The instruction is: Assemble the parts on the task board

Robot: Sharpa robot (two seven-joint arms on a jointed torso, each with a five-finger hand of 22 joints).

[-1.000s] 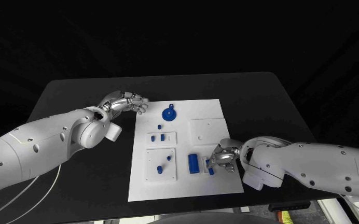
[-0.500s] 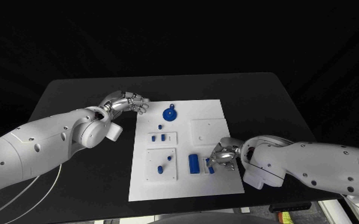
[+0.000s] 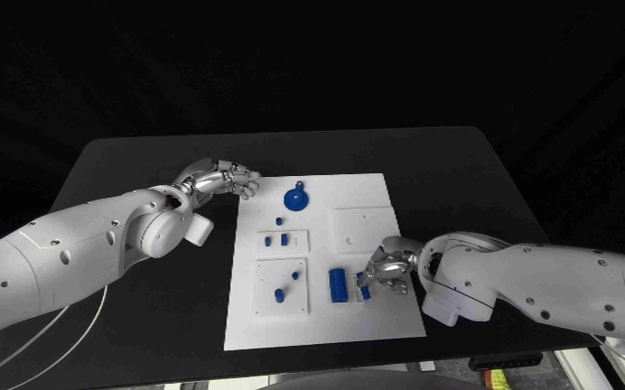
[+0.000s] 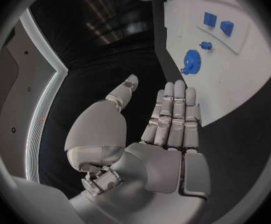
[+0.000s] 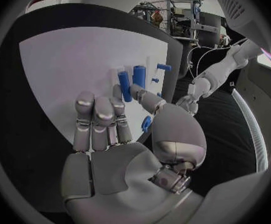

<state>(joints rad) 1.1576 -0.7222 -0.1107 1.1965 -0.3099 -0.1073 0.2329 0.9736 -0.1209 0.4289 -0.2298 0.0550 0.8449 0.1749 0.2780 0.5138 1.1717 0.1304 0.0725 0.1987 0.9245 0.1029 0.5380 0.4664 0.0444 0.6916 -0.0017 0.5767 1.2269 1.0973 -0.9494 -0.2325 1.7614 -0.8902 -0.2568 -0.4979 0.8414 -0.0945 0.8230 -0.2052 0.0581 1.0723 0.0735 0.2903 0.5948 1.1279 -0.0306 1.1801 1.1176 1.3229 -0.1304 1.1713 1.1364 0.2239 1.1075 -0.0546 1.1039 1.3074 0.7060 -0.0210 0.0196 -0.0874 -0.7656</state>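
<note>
The right hand is closed on the small blue piece just beside the big blue cylinder on the board, left hand open, farther off.

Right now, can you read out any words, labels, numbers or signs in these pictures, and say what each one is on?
None can be read: the task board, its blue parts, the black table, the left hand and the right hand show no writing.
</note>
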